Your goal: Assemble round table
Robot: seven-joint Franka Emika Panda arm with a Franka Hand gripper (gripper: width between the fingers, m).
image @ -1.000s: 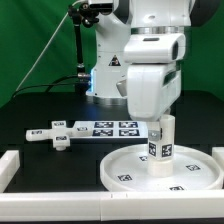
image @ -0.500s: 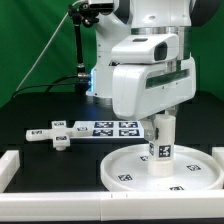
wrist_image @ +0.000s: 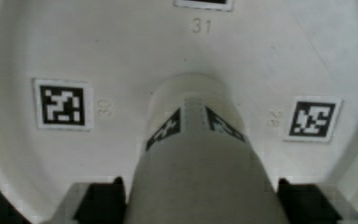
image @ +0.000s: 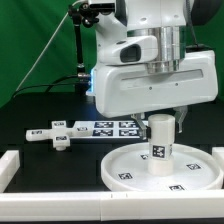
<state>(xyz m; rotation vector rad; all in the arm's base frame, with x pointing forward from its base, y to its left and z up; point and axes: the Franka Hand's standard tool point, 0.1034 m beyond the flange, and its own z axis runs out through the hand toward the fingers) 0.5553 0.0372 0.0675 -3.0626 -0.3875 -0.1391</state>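
The large rimmed round disc (image: pixel 125 166) lies on the black table at the exterior view's front right. The short thick cylinder leg (image: pixel 159 146) stands upright at the disc's centre, with a tag on its side. My gripper (image: pixel 160 121) comes down from above and is shut on the leg's upper part. In the wrist view the leg (wrist_image: pixel 197 140) fills the middle between my two black fingers (wrist_image: pixel 99 200), over the disc (wrist_image: pixel 131 45) and its tags. My gripper (wrist_image: pixel 197 205) has a finger against each side of the leg. The cross-shaped piece (image: pixel 53 134) lies on the table at the exterior view's left.
The marker board (image: pixel 108 127) lies flat behind the disc, between it and the robot base. White blocks stand at the front left (image: pixel 8 164) and the right edge (image: pixel 218 152). A dark stand (image: pixel 78 40) rises at the back.
My hand has turned about the vertical axis, from narrow side to broad side facing the exterior camera. The leg turned with it on the disc.
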